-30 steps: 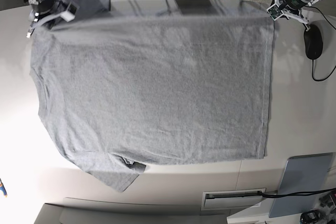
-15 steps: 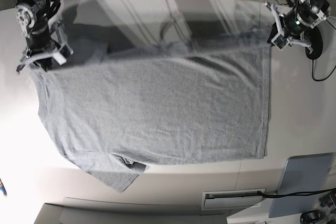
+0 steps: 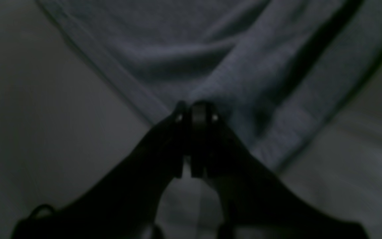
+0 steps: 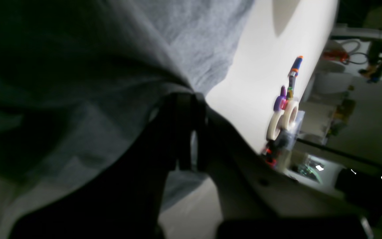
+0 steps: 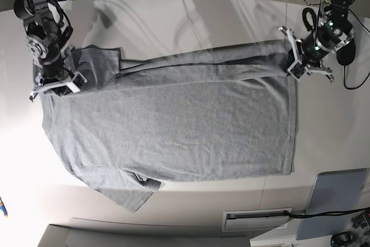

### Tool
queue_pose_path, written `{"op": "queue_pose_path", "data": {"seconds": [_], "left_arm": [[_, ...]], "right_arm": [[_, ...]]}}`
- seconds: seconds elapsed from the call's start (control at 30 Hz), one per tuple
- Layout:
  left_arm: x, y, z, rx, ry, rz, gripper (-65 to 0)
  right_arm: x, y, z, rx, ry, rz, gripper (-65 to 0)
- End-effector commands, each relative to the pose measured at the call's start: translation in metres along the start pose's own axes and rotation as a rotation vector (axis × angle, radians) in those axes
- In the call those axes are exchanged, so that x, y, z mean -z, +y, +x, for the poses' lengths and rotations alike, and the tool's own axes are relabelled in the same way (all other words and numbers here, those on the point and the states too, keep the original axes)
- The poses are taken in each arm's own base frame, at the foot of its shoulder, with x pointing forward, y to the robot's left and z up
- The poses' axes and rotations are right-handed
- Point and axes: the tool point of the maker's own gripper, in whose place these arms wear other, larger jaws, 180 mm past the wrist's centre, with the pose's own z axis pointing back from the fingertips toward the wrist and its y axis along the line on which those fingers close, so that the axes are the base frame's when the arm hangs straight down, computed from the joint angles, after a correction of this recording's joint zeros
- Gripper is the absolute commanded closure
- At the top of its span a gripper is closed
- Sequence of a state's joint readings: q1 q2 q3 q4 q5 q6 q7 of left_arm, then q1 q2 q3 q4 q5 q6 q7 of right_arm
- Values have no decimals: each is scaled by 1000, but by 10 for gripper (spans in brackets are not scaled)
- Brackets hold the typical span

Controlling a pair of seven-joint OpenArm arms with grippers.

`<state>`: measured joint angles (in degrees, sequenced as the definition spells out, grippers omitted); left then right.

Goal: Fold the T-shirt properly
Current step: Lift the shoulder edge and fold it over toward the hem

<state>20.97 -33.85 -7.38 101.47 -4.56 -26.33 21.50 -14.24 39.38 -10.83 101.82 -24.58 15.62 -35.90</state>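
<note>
- The T-shirt [image 5: 173,125] is spread flat across the middle of the table [image 5: 324,137]; its near long edge is lifted and being carried over toward the far edge.
- The left gripper [image 5: 296,65] is pinched shut on the hem corner, the right gripper [image 5: 55,85] likewise on the shoulder end.
- For a clean fold, both corners are best kept level and taut, moved together, and laid parallel to the far edge.
- The wrist views are dark; cloth between the fingers is only partly made out.
- No lettering is visible.
- The far sleeve is bunched, its lie unclear.
</note>
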Motion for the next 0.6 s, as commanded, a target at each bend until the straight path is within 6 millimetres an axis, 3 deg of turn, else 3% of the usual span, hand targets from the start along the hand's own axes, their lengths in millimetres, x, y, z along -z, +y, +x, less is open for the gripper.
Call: {"op": "queue_pose_path", "data": {"seconds": [0.0,0.2,0.37,0.57], "left_arm": [[0,16,10,1,-29,45,0],[14,21,4,-38,-20,27,0],[17,26,6,-48,-26,32,0],[18,32,13,-43,-41,42,0]], "right_arm": [[3,-25,2,-9,-5,-73,0],[22,-30,9,38,-3,-82,0],[25,-36,25,74,-42,-99,0],[26,-41,29,90,-53,-105,0]]}}
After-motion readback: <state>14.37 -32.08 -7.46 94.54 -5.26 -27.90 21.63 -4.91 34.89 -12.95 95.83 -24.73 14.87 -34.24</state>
